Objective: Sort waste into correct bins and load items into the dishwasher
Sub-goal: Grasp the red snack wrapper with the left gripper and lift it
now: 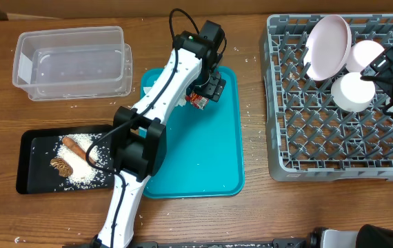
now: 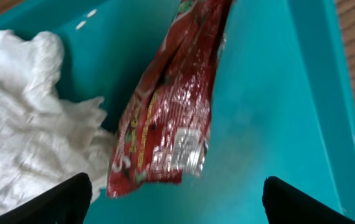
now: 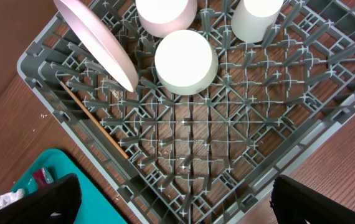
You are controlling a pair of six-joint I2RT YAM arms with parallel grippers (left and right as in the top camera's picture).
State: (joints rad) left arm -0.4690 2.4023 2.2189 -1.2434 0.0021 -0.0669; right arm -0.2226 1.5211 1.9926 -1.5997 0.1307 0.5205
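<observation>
My left gripper (image 2: 179, 198) hangs spread wide over the red snack wrapper (image 2: 171, 106), which lies on the teal tray (image 2: 271, 93) touching the crumpled napkin (image 2: 28, 124). Risk: closing snags the napkin too, or the slick foil slips out. My right gripper (image 3: 174, 199) gapes empty above the dish rack (image 3: 227, 137).

The grey dish rack (image 1: 279, 148) holds a pale pink plate (image 1: 327, 47) tilted on edge, with two white bowls (image 3: 185, 61) and a white cup (image 3: 255, 18) beside it. A brown stick (image 1: 78, 149), a brown lump (image 1: 61, 165) and loose rice (image 1: 89, 173) lie in the black tray (image 1: 27, 165), and the clear tub (image 1: 72, 62) stands just beyond it. The red wrapper (image 2: 171, 118) lies against the crumpled napkin (image 2: 22, 143) on the teal tray (image 2: 277, 93).
</observation>
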